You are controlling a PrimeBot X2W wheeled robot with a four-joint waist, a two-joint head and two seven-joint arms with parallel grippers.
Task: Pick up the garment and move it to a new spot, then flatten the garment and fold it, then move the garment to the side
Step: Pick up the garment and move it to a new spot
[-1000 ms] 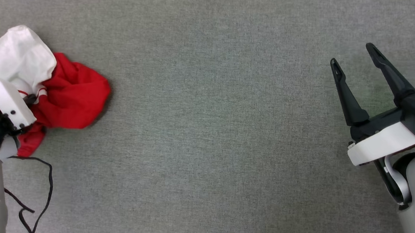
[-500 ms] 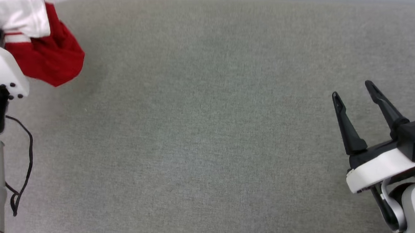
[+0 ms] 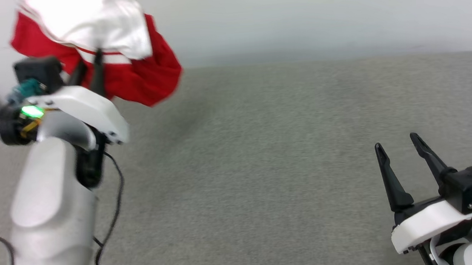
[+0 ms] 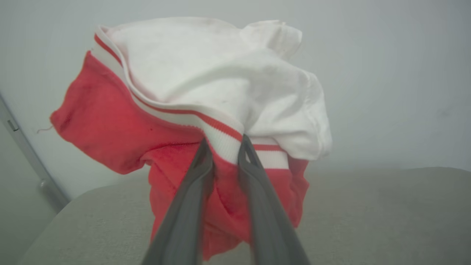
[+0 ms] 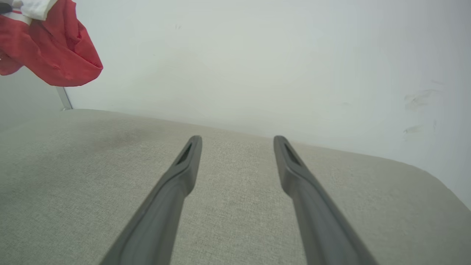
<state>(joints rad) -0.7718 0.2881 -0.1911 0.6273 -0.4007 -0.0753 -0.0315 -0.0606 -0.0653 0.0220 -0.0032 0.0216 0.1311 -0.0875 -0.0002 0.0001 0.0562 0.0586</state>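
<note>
The garment [image 3: 137, 75] is a bunched red shirt with a white sleeve and red-white striped trim, hanging in the air above the grey surface at the upper left. My left gripper [image 3: 91, 64] is shut on it, pinching the striped trim [image 4: 224, 141] between both fingers. In the right wrist view the garment [image 5: 55, 55] hangs at the top left corner. My right gripper [image 3: 397, 146] stands open low at the right over bare cloth, well away from the garment, with nothing between its fingers [image 5: 184, 165].
A grey cloth-covered table [image 3: 265, 168] spreads below, with a pale wall [image 3: 315, 10] behind its far edge. A black cable [image 3: 114, 211] hangs along my left forearm. A metal rail [image 5: 63, 97] stands at the table's far left corner.
My left gripper has lifted the garment off the table and carried it up and rightwards. The head camera has tilted up, so the wall now shows. The right gripper stays open.
</note>
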